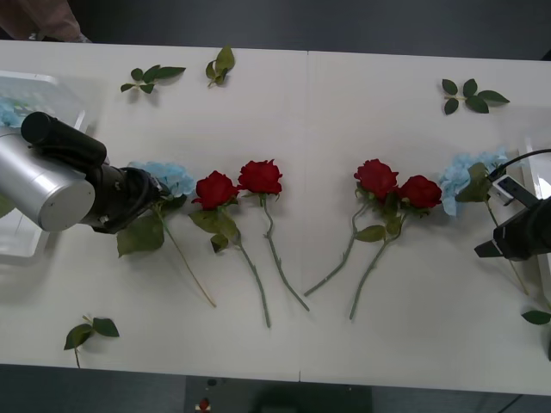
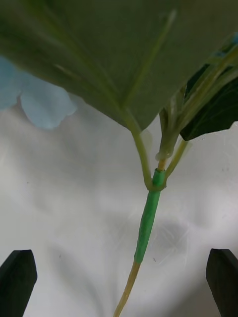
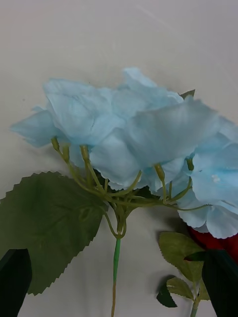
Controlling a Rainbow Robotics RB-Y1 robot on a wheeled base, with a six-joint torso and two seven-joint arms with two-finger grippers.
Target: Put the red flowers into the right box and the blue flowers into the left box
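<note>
Both black-fingered grippers, left [image 3: 116, 282] and right [image 2: 119, 280], hang spread and empty astride the stems of the pale-blue hydrangea-like flowers at the table's left [image 1: 165, 178] and right [image 1: 465, 176]; next likely closing, then carrying toward the translucent left tray [image 1: 39, 90].

The right box [image 1: 541, 176] (a rim sliver) is cut off at the frame edge.
</note>
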